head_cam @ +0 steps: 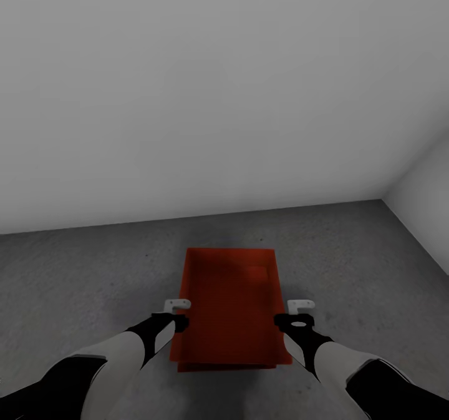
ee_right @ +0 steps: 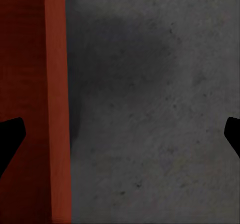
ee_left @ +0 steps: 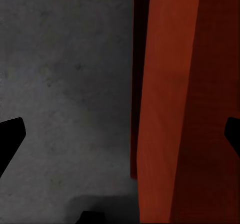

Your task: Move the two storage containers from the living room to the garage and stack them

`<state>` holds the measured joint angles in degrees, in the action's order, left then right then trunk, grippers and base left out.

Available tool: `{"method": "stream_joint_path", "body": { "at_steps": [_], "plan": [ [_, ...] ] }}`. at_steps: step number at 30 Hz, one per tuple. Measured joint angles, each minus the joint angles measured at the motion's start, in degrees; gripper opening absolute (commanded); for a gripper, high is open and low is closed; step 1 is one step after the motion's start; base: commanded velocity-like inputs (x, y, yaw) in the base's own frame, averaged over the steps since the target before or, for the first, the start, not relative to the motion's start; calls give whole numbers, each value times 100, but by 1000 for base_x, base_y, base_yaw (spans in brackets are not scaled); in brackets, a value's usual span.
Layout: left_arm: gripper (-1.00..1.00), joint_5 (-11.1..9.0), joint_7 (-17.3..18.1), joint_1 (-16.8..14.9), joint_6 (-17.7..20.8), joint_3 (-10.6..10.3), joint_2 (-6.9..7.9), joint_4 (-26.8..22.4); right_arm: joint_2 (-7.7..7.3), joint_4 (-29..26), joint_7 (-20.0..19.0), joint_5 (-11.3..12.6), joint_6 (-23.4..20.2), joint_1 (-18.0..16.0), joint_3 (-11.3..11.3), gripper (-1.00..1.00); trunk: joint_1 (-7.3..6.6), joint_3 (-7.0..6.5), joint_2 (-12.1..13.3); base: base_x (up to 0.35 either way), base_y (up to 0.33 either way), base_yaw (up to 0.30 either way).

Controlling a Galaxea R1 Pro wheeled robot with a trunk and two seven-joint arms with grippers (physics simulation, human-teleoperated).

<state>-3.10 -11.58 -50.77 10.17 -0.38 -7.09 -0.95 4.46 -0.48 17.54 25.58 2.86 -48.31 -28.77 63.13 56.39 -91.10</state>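
The garage floor [head_cam: 93, 270] of mottled grey concrete was seen below plain white walls [head_cam: 206, 83]. One orange-red bin [head_cam: 229, 301] could be counted with certainty; a second rim line at its near edge hinted at another beneath it, but this could not be told. It was flanked by two grippers, the left gripper [head_cam: 177, 312] and right gripper [head_cam: 293, 314], each spread wide astride a long wall, nothing clamped. If the arms were withdrawn carelessly, a thin wall could be caught by a finger and the bin dragged askew.
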Motion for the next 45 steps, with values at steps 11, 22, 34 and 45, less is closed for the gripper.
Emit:
{"method": "stream_joint_path", "body": {
  "at_steps": [11, 22, 34, 45],
  "plan": [
    [100, -1, -8, 1, 0, 0, 1, 0, 1, 0, -32, 0, 1, 0, 0, 100, -132, -108, 242, 0, 0, 0],
    [100, -1, -8, 0, 0, 0, 4, -3, 9, 0, -18, 9, 0, 0, 3, 100, -132, -108, 242, 0, 0, 0],
    [100, -5, -16, -1, 5, 0, 7, -7, 17, 0, 2, 8, 16, 0, 2, 100, -352, -336, 642, 0, 0, 0],
    [100, -1, -16, 1, 7, 0, 5, -8, 18, 0, 9, 7, 19, 0, 3, 100, -593, -632, 1083, 0, 0, 0]
  ]
}}
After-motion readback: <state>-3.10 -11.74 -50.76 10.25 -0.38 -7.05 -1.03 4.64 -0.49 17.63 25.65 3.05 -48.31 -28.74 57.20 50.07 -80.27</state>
